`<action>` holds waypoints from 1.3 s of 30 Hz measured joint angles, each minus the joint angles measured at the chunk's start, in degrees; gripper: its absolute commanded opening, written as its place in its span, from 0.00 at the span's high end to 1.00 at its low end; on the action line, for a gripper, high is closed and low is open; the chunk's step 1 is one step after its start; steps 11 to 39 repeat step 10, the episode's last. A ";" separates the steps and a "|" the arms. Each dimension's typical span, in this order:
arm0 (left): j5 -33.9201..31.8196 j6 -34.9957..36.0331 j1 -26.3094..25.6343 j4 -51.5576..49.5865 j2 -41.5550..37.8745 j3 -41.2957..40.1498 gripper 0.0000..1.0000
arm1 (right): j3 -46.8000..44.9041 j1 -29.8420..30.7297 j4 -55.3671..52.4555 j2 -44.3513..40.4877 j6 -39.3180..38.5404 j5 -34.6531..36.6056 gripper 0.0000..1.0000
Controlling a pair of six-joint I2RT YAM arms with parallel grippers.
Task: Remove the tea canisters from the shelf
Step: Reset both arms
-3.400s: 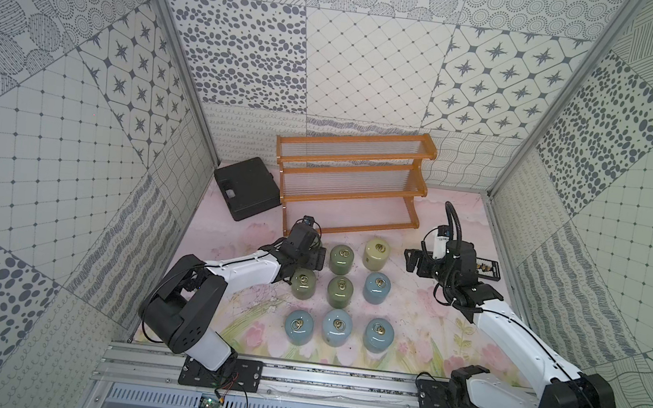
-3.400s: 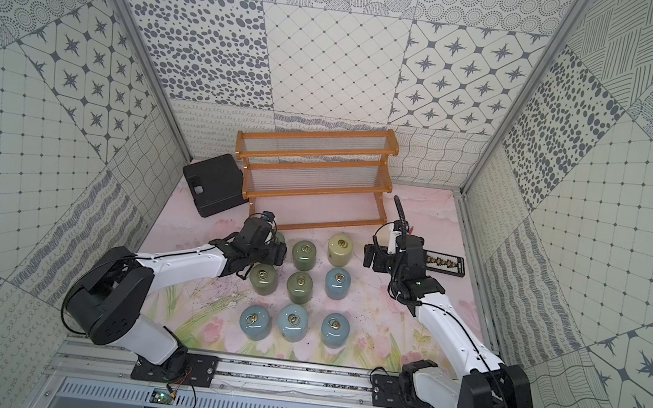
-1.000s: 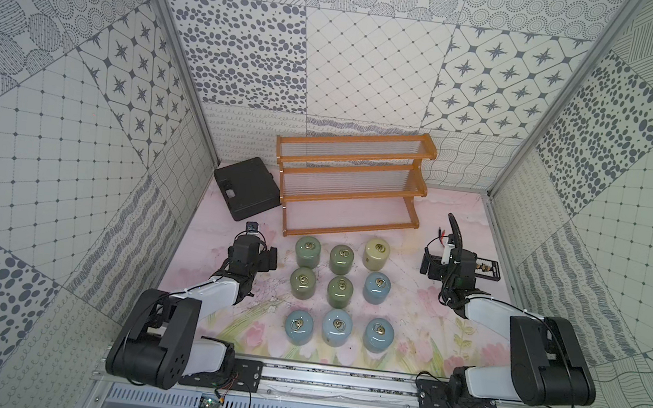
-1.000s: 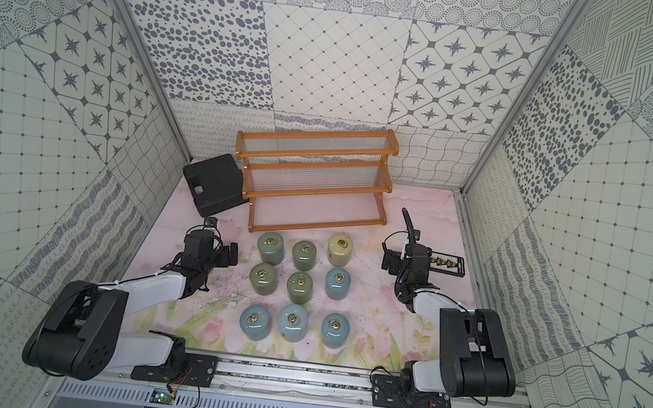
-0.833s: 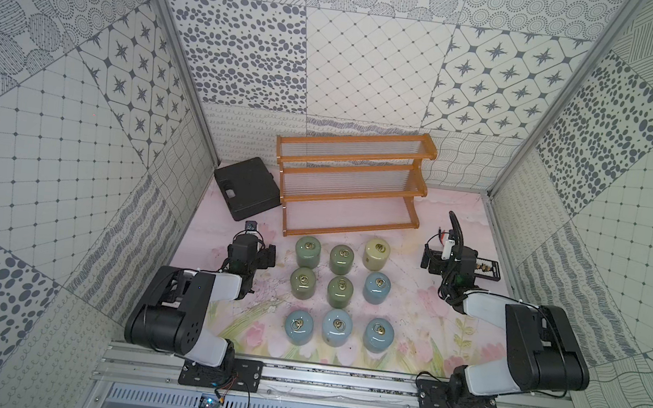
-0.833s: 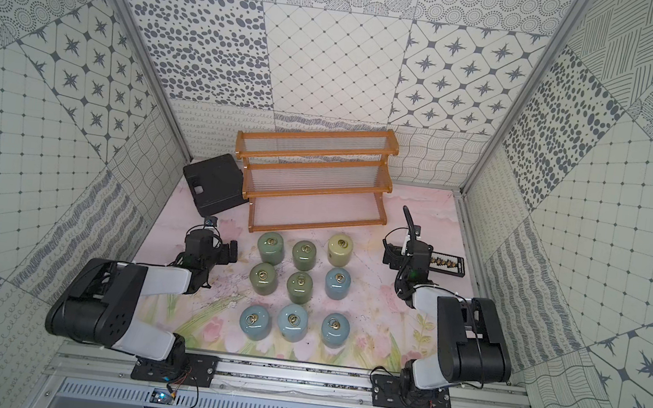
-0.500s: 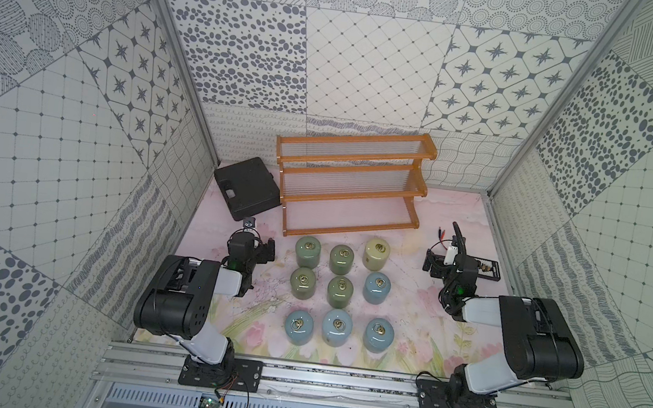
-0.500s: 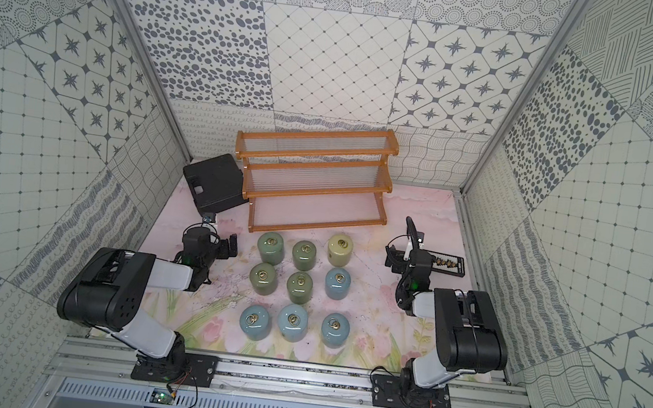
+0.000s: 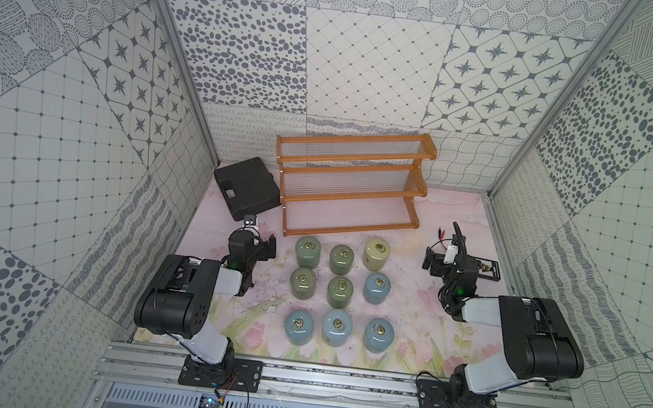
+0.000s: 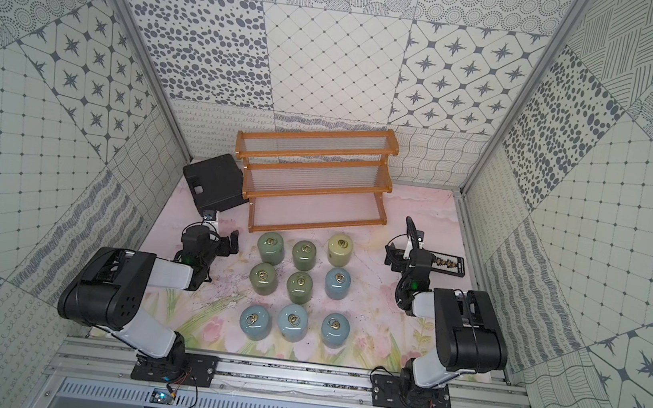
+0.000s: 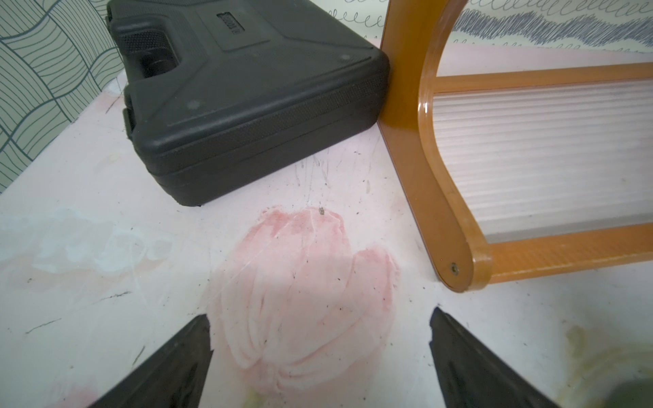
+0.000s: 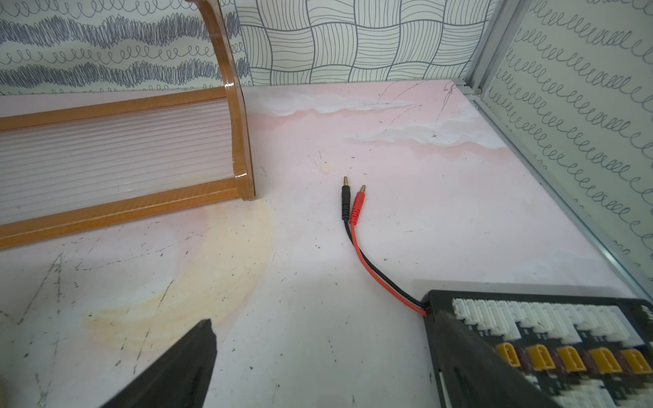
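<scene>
Nine tea canisters stand in a three-by-three block on the table in front of the shelf (image 9: 350,182). Green ones (image 9: 308,251) fill the back and middle rows with one pale yellow (image 9: 377,254) and one blue (image 9: 377,288). The front row (image 9: 337,327) is blue. All three shelf tiers are bare in both top views. My left gripper (image 9: 251,239) hangs open left of the block, over bare table (image 11: 319,316). Right of the block, my right gripper (image 9: 452,261) is open and holds nothing (image 12: 325,318). The shelf's end frames (image 11: 441,197) (image 12: 240,141) show in both wrist views.
A flat black case (image 9: 246,187) lies against the shelf's left end. A black connector board (image 9: 484,269) with red and black leads (image 12: 353,212) lies by the right wall, partly under my right finger. Patterned walls close in three sides.
My left gripper has let go of the back-left green canister and drawn away to the left. Both arms have folded back toward the front rail. The canisters stay put.
</scene>
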 measured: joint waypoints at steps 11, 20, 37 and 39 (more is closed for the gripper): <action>1.16 0.00 0.63 0.00 0.00 0.22 0.00 | 0.00 0.00 0.02 0.02 0.00 0.02 0.00; 1.16 0.00 0.63 0.00 0.00 0.22 0.00 | 0.00 0.00 0.02 0.02 0.00 0.02 0.00; 1.16 0.00 0.63 0.00 0.00 0.22 0.00 | 0.00 0.00 0.02 0.02 0.00 0.02 0.00; 1.16 0.00 0.63 0.00 0.00 0.22 0.00 | 0.00 0.00 0.02 0.02 0.00 0.02 0.00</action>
